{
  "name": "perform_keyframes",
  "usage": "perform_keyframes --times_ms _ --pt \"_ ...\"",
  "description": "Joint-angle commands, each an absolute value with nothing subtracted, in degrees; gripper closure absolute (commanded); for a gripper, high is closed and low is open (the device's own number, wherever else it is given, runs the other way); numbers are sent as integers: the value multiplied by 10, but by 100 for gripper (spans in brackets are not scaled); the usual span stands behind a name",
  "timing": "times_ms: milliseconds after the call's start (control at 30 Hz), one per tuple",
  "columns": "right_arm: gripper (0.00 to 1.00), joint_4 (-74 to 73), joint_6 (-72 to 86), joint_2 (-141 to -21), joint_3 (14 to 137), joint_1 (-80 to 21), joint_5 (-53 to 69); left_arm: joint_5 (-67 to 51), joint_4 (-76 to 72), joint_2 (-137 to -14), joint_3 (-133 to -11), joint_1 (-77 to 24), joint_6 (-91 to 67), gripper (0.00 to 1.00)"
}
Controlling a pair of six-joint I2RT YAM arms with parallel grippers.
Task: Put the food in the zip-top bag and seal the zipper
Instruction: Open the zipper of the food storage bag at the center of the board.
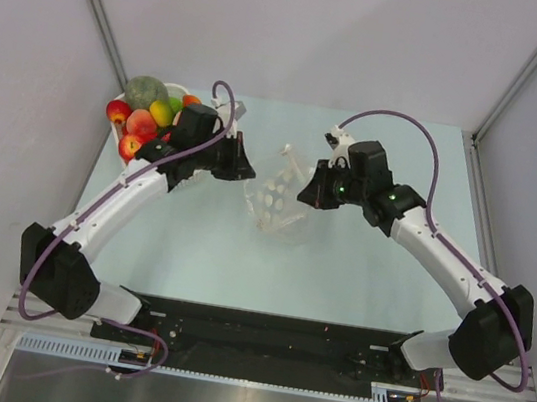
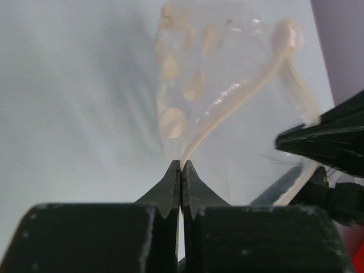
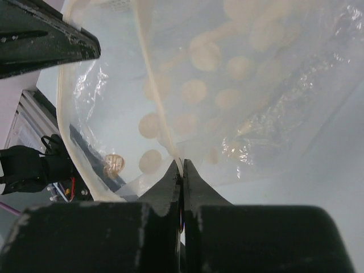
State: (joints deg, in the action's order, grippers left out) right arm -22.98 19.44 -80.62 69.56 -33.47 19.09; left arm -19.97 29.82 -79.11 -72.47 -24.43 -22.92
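From the near edge of the pale table point(image 1: 358, 275), my two arms reach inward toward each other. My left gripper point(image 2: 181, 165) has its dark fingers pressed together, pinching the end of the zipper point(image 2: 239, 98), a pale strip that rises from my fingertips and curves away to the right. My right gripper point(image 3: 183, 165) is also pressed together, pinching the same edge of the plastic from the opposite side. Its black fingers show at the right edge of my left wrist view. Between the two grippers, at the middle of the table, is the zip-top bag point(image 1: 273, 202), clear and crinkly with pale round printed marks, its mouth strip looping from one pinch to the other. I cannot tell whether the bag's lower part rests on the table. Farther off, in the far left corner of the table, a white basket point(image 1: 176, 88) holds the food point(image 1: 144, 122): a round green fruit, red apples, and yellow and orange pieces, just beyond my left wrist.
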Motion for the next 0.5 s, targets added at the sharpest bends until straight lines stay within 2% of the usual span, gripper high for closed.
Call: perform_keyframes --times_ms 0,67,100,167,200,267,300,367,467 --pt "100 -232 195 -780 714 -301 219 -203 263 -755 -692 -202 -222 99" --pt "100 -229 203 -781 712 -297 228 -204 260 -744 -685 -201 -207 93" --pt "100 -222 205 -783 711 -296 236 -205 250 -740 -683 -201 -203 82" --pt "100 -209 214 -790 708 -297 248 -206 247 -736 -685 -201 -193 70" --pt "100 -201 217 -794 708 -300 255 -204 247 -736 -686 -200 -190 58" --pt "100 -187 228 -806 710 -301 261 -200 250 -736 -700 -190 -179 41" --pt "100 -185 231 -809 712 -301 261 -182 251 -737 -704 -184 -180 22" --pt "100 -178 243 -817 714 -299 260 -166 252 -742 -717 -149 -179 11" --pt "100 -171 257 -824 715 -294 262 -127 254 -758 -739 -89 -170 9"
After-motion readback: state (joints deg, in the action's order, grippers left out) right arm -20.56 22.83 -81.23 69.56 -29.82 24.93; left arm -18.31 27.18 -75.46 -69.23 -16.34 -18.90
